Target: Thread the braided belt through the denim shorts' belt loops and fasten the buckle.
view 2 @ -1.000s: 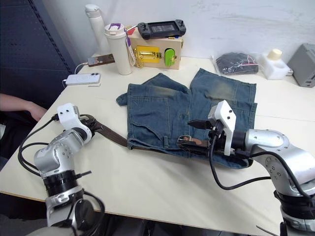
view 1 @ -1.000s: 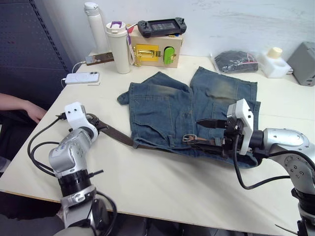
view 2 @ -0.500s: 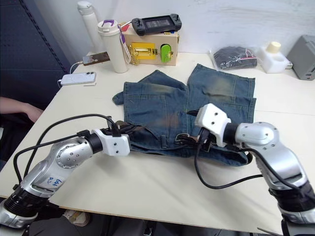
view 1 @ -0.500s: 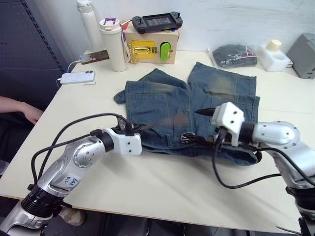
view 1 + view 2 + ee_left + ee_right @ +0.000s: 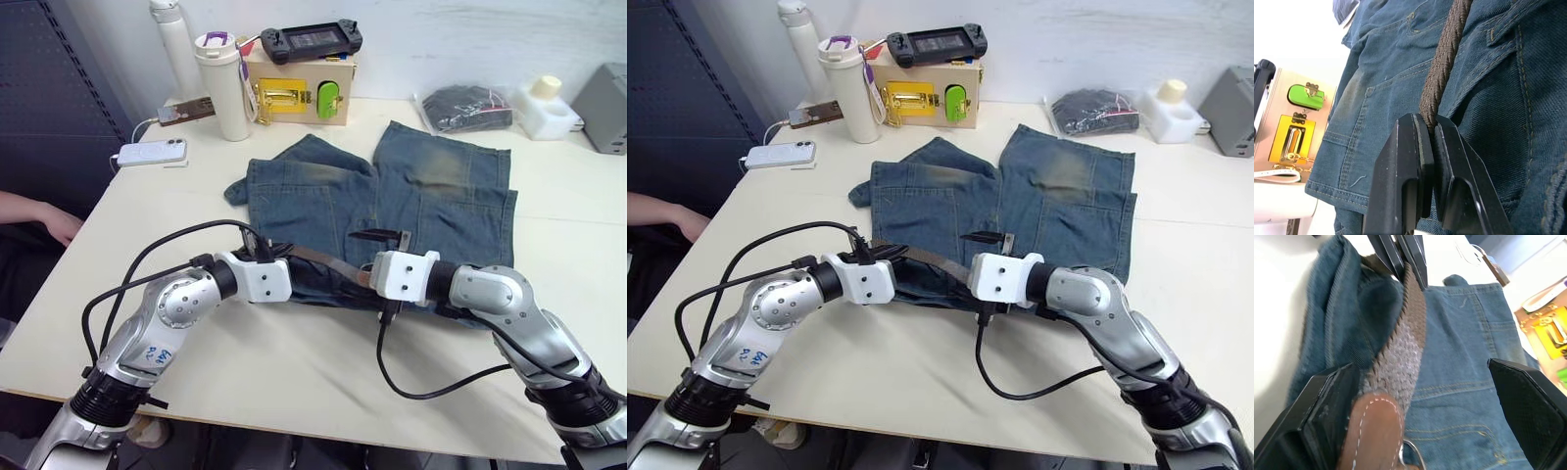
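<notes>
The denim shorts [image 5: 431, 196] lie flat on the table, waistband toward me. The braided belt [image 5: 323, 262] runs along the waistband's middle. My left gripper [image 5: 1427, 128] is shut on the belt [image 5: 1447, 54], pinching the woven strap at the waistband's left part. My right gripper [image 5: 1420, 382] stands open astride the belt [image 5: 1403, 352], right beside the left one. The strap's brown leather end [image 5: 1371, 431] lies between its fingers. A bit of the silver buckle [image 5: 1411, 450] shows beside the leather. I cannot make out the belt loops.
At the back stand a wooden latch box [image 5: 299, 93] with a game console [image 5: 302, 39] on top, a tumbler [image 5: 220, 83], a phone [image 5: 152, 152], a bagged black bundle [image 5: 465, 106] and a white bottle [image 5: 544, 108]. A person's hand [image 5: 44, 215] rests at the left edge.
My left gripper has swung from the table's left side to the waistband, bringing the belt with it. My right gripper has slid left along the waistband, ending close to the left one.
</notes>
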### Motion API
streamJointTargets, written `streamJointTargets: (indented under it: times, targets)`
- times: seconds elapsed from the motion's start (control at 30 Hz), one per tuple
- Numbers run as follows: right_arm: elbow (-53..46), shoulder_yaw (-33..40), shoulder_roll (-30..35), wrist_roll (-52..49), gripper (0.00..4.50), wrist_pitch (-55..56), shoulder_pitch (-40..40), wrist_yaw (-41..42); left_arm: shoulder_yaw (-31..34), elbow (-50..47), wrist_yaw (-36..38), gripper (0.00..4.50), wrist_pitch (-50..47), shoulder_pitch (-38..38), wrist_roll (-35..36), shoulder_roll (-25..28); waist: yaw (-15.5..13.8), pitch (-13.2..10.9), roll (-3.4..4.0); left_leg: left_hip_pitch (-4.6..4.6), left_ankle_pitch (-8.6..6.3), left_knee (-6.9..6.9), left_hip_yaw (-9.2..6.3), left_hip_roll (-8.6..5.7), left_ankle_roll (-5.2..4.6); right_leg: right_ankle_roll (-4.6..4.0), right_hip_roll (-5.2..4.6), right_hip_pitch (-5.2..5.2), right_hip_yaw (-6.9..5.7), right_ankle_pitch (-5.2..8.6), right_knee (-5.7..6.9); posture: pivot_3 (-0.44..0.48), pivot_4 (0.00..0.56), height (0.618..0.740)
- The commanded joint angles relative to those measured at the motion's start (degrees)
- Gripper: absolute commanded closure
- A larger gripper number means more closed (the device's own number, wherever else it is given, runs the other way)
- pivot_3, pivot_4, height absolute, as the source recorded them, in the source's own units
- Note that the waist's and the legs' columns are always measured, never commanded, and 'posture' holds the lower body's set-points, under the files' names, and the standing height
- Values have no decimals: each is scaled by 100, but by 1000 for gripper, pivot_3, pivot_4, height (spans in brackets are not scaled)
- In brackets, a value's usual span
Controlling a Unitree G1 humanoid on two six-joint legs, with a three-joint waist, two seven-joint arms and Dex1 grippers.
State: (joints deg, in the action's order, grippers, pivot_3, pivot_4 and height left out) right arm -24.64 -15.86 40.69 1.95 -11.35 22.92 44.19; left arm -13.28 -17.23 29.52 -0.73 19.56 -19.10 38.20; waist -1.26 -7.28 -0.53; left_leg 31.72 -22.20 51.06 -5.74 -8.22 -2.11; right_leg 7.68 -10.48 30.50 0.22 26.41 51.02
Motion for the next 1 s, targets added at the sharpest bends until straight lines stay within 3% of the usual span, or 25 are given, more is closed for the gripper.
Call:
streamJointTargets:
  times: [0.03,0.1,0.3,0.33,0.37,0.57,0.67,0.7,0.87,1.0]
  targets:
    - [-269,211,9,100,248,77,-65,-51,209,-153,27,4500,-54,-33,-17,-23,-1,0,0,0,0,0,-1,0,0,0,0,0,0,0,0,0,150,645]
    - [-305,272,31,118,705,62,-106,-42,233,-162,47,4500,-101,-52,-15,-41,-3,0,0,0,0,1,0,0,0,0,0,0,0,0,1,0,150,645]
    - [-503,521,65,123,3857,-10,-236,-48,320,-150,75,4500,-230,-150,-53,-69,2,0,0,0,0,0,0,0,1,0,0,0,0,0,1,0,150,645]
    - [-530,561,54,106,4290,-39,-242,-50,326,-150,77,4500,-234,-147,-48,-79,-1,0,0,0,0,1,0,0,1,0,0,0,0,0,2,0,150,645]
    - [-552,586,48,108,4449,-50,-246,-57,331,-148,77,4500,-252,-142,-54,-89,-3,0,0,0,1,1,-1,0,1,0,0,0,0,0,2,0,150,645]
    - [-590,580,-2,144,4449,-79,-237,-99,380,-141,101,4500,-253,-124,98,-182,-3,0,0,1,1,3,0,0,1,0,0,0,0,0,3,0,150,645]
    - [-538,503,-10,256,4449,56,-211,-138,662,-299,145,4500,-362,-101,560,-331,-3,0,0,1,1,3,-1,0,1,0,0,0,0,0,3,0,150,645]
    - [-511,474,0,297,4500,109,-209,-144,771,-360,205,3663,-435,-89,712,-352,-3,0,0,1,1,3,-1,0,1,0,1,0,-1,0,3,0,150,645]
    - [-346,446,-18,400,4500,298,-166,-145,1545,-932,904,1634,-1355,-126,1900,-125,30,0,-1,0,2,0,-1,1,3,0,1,3,-2,0,5,0,150,645]
    - [-201,415,-38,472,4500,398,-120,-138,2336,-1610,1483,1634,-2850,-114,3804,-34,65,0,-1,0,2,1,-3,1,4,0,1,3,-1,0,6,0,150,645]
